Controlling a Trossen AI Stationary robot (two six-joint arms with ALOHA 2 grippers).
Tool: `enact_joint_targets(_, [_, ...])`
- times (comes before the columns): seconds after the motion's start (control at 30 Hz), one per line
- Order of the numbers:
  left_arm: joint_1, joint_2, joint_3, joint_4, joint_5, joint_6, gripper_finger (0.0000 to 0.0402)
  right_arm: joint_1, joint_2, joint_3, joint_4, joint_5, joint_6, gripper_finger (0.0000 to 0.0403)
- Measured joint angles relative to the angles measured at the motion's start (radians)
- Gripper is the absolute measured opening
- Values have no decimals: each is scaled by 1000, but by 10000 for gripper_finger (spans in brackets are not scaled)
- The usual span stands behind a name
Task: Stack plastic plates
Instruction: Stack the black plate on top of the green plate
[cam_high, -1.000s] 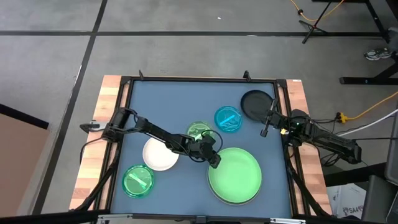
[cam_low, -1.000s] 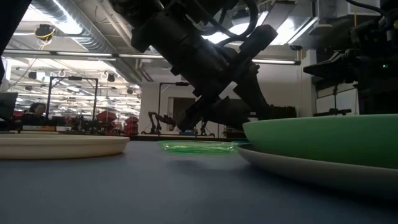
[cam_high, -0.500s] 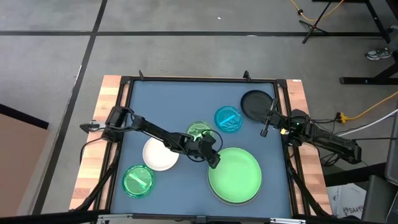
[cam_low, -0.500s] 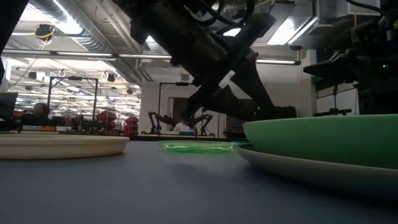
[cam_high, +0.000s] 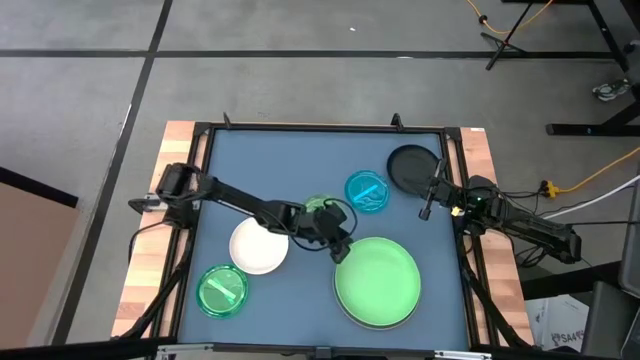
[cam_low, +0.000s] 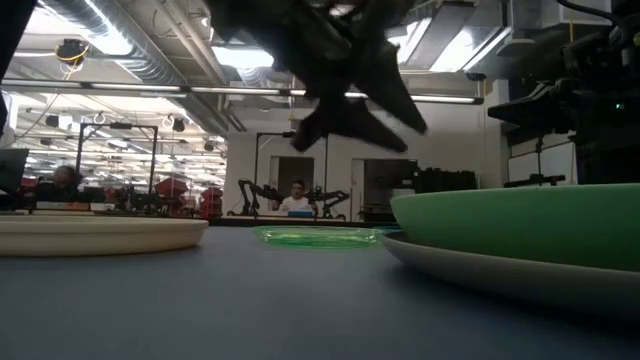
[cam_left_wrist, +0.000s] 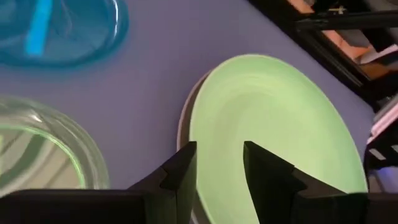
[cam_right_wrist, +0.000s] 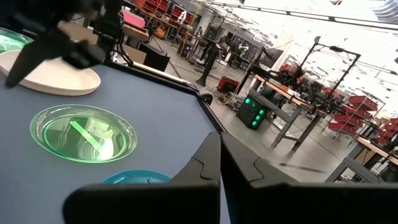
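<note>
Your left gripper (cam_high: 340, 252) has lifted off the light green plate (cam_high: 378, 282), which now sits on the grey plate (cam_left_wrist: 184, 121); its fingers stand slightly apart, holding nothing, so that stacking step looks finished. Your right gripper (cam_high: 427, 207) waits clenched and empty near the black plate (cam_high: 410, 165). The white plate (cam_high: 258, 248), blue plate (cam_high: 368, 192) and two small green plates (cam_high: 222, 290) lie apart, with open mat between, though the stack sits close to the near table edge.

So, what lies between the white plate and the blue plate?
In the high view, a small green plate lies between the white plate and blue plate, partly covered by the left arm.
</note>
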Motion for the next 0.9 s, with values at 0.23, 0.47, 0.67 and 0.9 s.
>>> enact_joint_targets(0.23, [18,-146,0,-101,0,187,125,0,0,0,1,-8,0,0])
enact_joint_targets(0.47, [44,-317,0,-236,-56,361,125,0,0,0,1,-8,0,0])
enact_joint_targets(0.67, [74,-457,0,-341,-71,473,125,0,0,0,1,-7,0,0])
enact_joint_targets(0.9, [85,-583,0,-457,-111,550,125,0,0,0,0,1,0,0])
